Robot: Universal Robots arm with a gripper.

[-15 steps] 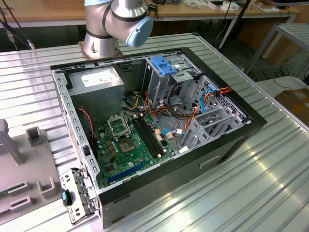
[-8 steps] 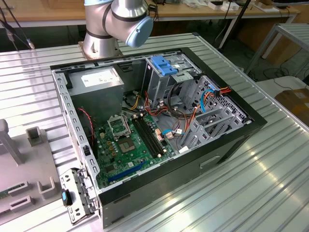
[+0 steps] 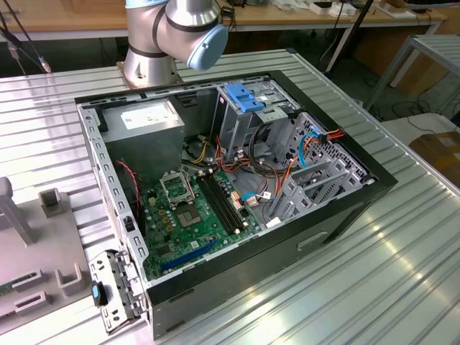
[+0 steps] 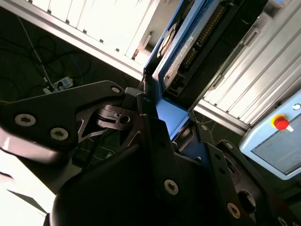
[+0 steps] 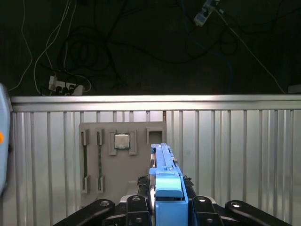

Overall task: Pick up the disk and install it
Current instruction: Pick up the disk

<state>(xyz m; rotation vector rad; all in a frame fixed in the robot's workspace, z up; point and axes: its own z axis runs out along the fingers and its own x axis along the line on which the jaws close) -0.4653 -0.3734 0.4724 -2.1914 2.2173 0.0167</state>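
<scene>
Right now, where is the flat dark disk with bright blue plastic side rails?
In the first wrist view the disk is held in the gripper, with the grey fixture plate on the ribbed metal table behind it.

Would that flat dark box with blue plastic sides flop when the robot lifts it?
Probably not: the flat dark disk with blue plastic side rails sticks straight out of the gripper without sagging, so it looks stiff. Its smooth plastic might slip in a weak squeeze. The bare connector pins look easy to damage.

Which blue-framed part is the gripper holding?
The disk, dark with blue side rails, clamped in the gripper; the light-blue slotted bracket sits in the computer case.
</scene>
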